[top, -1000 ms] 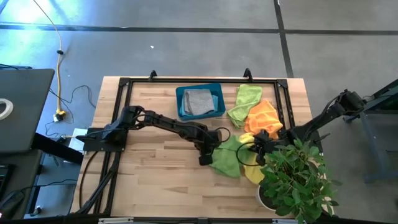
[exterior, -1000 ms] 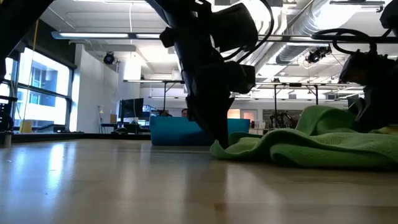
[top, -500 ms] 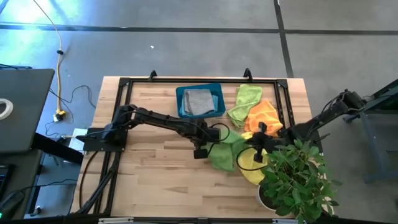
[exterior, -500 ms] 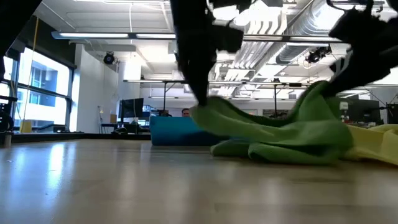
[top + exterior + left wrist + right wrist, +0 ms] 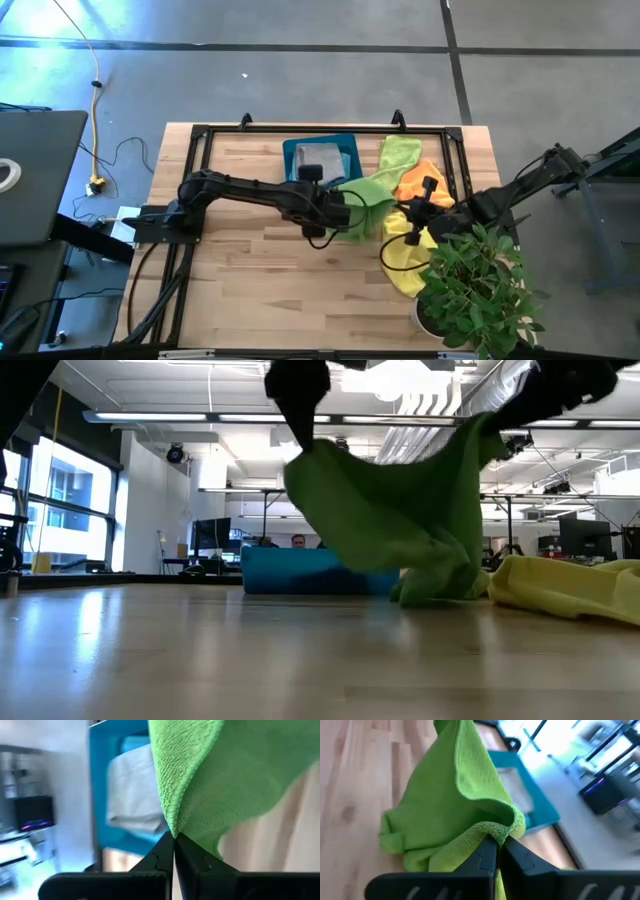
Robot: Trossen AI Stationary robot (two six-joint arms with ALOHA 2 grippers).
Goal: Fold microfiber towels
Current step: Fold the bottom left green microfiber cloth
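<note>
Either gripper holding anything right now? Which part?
Both. The left gripper and right gripper are each shut on an edge of the same lime green towel, lifting it so its lower end touches the table.

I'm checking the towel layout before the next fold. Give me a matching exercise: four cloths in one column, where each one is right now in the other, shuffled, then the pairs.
Cloths:
1. green towel
2. yellow towel
3. grey towel
4. orange towel

Places:
A. inside the teal bin
B. lying on the table near the potted plant
C. lifted, pinched by the left gripper and right gripper
D. in the pile at the table's back right

Pairs: 1-C, 2-B, 3-A, 4-D
</note>
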